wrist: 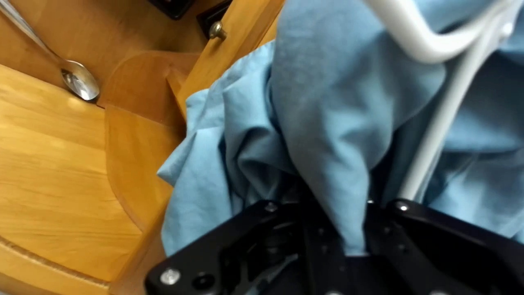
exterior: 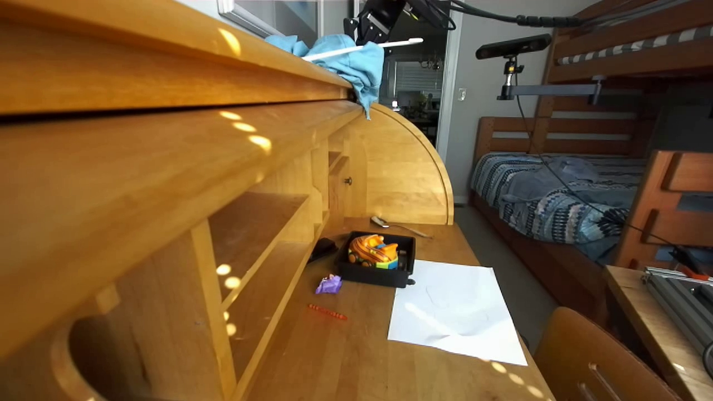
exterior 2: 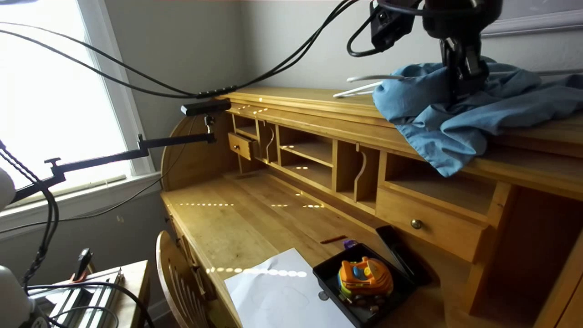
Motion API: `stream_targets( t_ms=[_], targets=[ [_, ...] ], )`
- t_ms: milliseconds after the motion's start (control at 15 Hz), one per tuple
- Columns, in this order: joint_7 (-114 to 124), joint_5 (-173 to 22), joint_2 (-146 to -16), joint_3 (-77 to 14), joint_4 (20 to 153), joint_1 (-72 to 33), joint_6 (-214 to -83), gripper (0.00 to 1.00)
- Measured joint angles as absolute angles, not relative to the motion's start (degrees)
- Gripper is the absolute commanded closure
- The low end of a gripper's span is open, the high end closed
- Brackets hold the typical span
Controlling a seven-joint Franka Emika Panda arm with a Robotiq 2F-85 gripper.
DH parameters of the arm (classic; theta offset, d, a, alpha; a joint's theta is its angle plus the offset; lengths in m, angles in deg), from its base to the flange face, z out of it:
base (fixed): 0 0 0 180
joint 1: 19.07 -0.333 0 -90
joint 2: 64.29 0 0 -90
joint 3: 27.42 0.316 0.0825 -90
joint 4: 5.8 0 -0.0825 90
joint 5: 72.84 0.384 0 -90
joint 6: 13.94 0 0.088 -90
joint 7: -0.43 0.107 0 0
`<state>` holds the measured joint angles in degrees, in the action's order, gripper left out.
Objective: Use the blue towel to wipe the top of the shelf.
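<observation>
Blue towel (exterior 2: 455, 134) lies bunched on top of the shelf (exterior 2: 300, 94), one corner draping over the front edge toward 6 o'clock in an exterior view. The gripper (wrist: 337, 211) is clenched on a fold of it, cloth pinched in its jaws. In the way lies a white hanger (wrist: 434, 106), tangled among the folds toward 1 o'clock of the gripper in the wrist view; a metal spoon (wrist: 80, 80) shows there at 10 o'clock. In an exterior view, taken from the towel, a black camera bar (exterior 2: 206, 107) is at 9 o'clock, and a black tray (exterior 2: 394, 301) holding an orange toy car (exterior 2: 366, 277) sits at 7 o'clock, on the desk (exterior 2: 241, 223) below. From that tray, in an exterior view, a purple item (exterior: 328, 284) is at 8 o'clock with a red stick (exterior: 327, 312) near it, and white paper (exterior: 457, 312) at 4 o'clock, just beside the tray. The paper bears faint lines, too slight to read.
</observation>
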<state>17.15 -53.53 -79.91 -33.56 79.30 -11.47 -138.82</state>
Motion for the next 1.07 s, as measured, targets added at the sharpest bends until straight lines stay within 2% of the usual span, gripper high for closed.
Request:
stream_targets(
  t_ms=[600, 1067],
  targets=[
    [12.25, -58.91, -78.08, -26.58, 79.67, -20.64, -133.60, 0.99],
    [9.93, -59.01, -77.62, -25.89, 79.59, -21.03, -131.65, 0.99]
  ],
)
